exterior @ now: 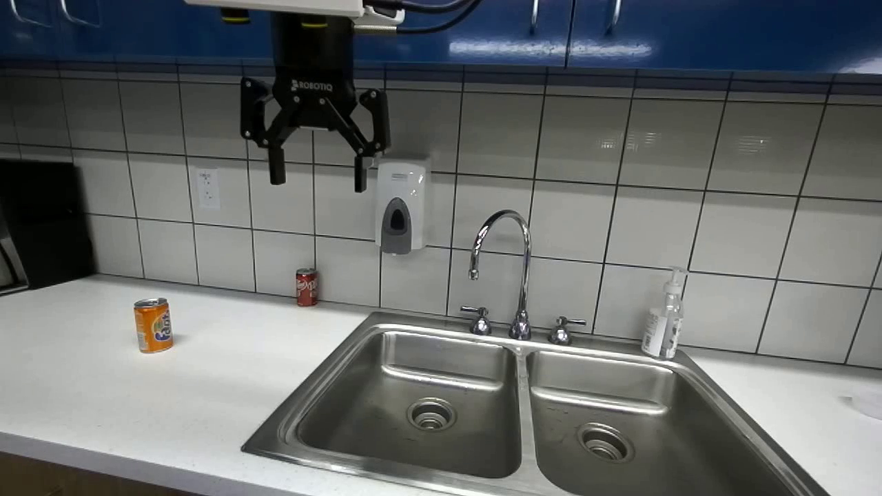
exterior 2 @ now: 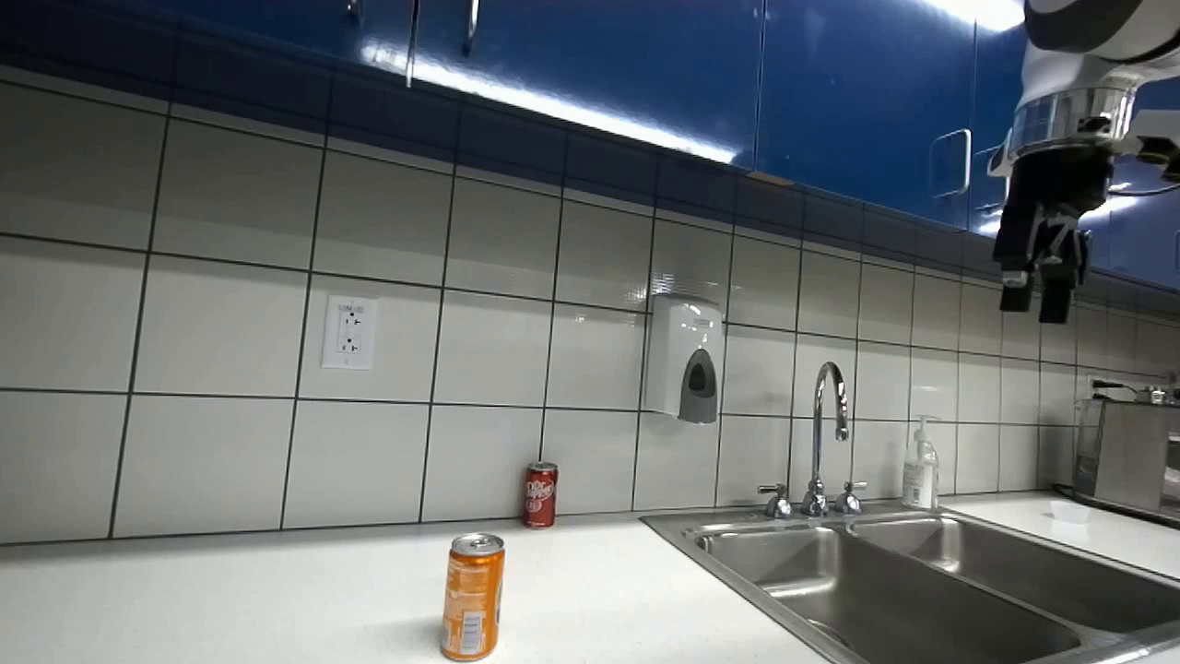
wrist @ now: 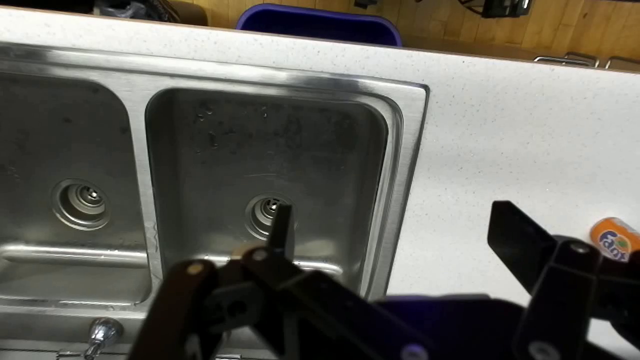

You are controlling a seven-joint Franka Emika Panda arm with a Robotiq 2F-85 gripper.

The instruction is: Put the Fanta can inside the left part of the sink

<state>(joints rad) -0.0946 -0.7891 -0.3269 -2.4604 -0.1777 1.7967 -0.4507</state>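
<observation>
Orange Fanta can [exterior: 154,326] upright on counter [exterior: 227,358], apart from sink [exterior: 267,439]; gripper [exterior: 318,180] spread wide

Upright red can [exterior 2: 540,495] near tiled wall [exterior 2: 359,461], wall-mounted dispenser [exterior: 411,186], chrome faucet [exterior: 526,275], pump bottle [exterior: 665,327], blue cabinets [exterior: 723,31] overhead

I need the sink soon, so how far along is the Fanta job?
Nothing looks done: the Fanta stands on the counter. Nothing is in hand: the end effector hangs open and empty. Remaining: grasping the Fanta and setting it in the left basin, where no can shows.
</observation>
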